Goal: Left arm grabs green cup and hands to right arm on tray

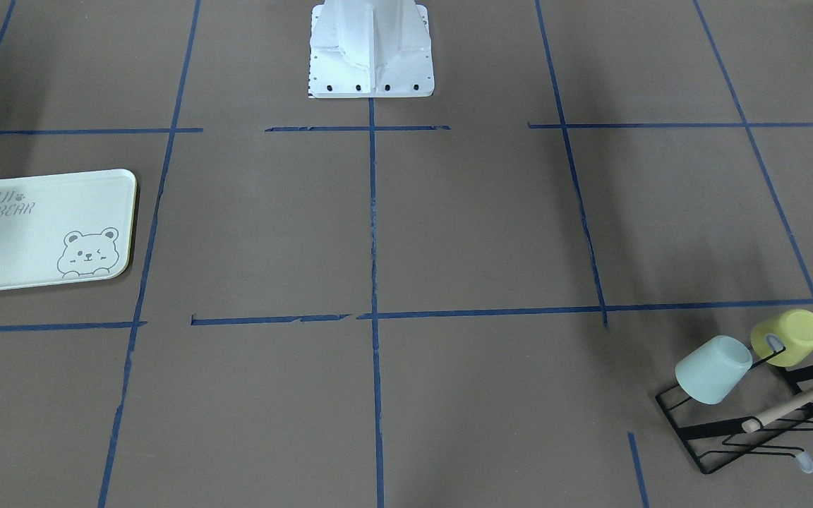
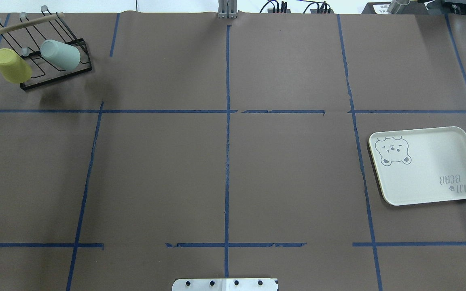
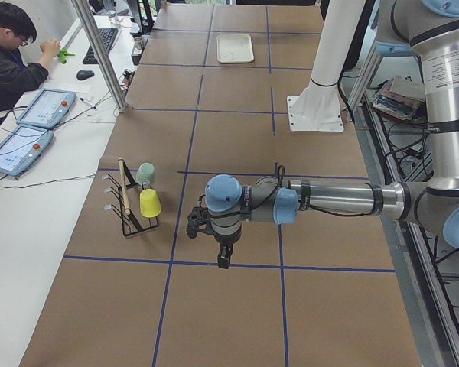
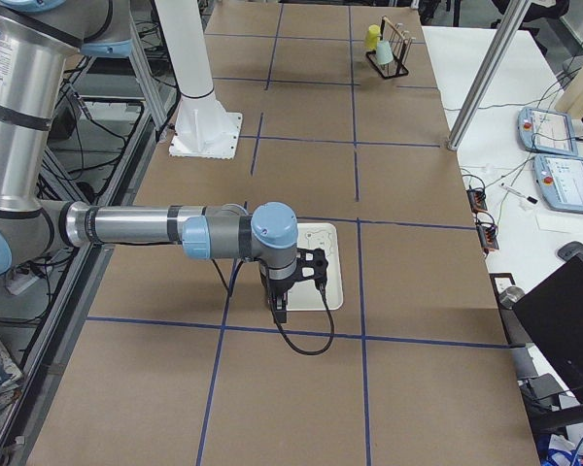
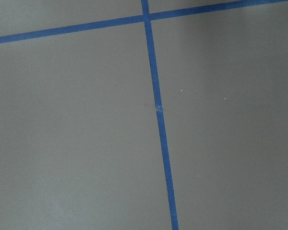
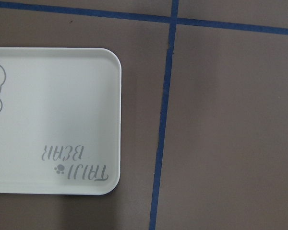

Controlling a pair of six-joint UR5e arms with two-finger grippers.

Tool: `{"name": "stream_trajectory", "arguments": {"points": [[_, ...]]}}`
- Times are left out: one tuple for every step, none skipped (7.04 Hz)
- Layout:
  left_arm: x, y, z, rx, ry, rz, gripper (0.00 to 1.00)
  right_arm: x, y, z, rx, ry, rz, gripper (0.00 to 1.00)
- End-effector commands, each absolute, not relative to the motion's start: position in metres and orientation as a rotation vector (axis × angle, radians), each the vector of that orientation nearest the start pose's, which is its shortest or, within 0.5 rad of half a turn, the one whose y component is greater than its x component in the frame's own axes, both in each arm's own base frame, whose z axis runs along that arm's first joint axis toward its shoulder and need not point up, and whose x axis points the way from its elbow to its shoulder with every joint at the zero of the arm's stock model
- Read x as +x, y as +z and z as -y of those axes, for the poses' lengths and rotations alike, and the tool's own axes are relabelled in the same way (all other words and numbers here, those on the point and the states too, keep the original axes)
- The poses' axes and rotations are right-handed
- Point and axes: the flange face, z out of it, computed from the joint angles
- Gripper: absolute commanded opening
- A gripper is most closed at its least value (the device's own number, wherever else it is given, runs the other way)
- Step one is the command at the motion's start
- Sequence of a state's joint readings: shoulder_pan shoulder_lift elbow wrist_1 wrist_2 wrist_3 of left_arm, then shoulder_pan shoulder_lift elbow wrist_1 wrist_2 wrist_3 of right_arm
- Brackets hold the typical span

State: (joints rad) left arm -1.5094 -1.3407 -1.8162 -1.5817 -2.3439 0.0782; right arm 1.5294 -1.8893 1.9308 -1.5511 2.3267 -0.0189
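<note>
While the left gripper (image 3: pixel 222 258) hangs well apart from it, the green cup (image 1: pixel 713 369) sits tilted on a prong of the rack (image 1: pixel 704 432) at the robot's far left, with the yellow cup (image 1: pixel 788 337) just beside it. The right gripper (image 4: pixel 280 313) hovers by the tray (image 2: pixel 427 178). How wide either pair of fingers stands, I cannot tell. My call: come in at the cup's side, clamp mid-wall, and slide it off along the prong, steering clear of yellow.

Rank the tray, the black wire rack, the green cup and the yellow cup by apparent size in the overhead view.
1. tray and black wire rack: similar spread, too close to rank.
2. green cup and yellow cup: far smaller, and they look alike.
</note>
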Motion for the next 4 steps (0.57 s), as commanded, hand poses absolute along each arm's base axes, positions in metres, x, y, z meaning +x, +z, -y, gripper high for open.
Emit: {"name": "stream_trajectory", "arguments": {"points": [[-0.039, 0.636, 0.400, 0.040, 0.146, -0.773, 1.00, 0.050, 0.614, 0.366, 0.052, -0.076, 0.760, 1.00], [-0.039, 0.637, 0.401, 0.036, 0.145, -0.774, 1.00, 0.050, 0.612, 0.367, 0.055, -0.076, 0.760, 1.00], [-0.037, 0.642, 0.406, 0.034, 0.144, -0.778, 1.00, 0.049, 0.607, 0.370, 0.066, -0.080, 0.760, 1.00], [-0.036, 0.617, 0.430, 0.093, 0.166, -0.779, 1.00, 0.049, 0.604, 0.374, 0.074, -0.082, 0.759, 1.00]]}}
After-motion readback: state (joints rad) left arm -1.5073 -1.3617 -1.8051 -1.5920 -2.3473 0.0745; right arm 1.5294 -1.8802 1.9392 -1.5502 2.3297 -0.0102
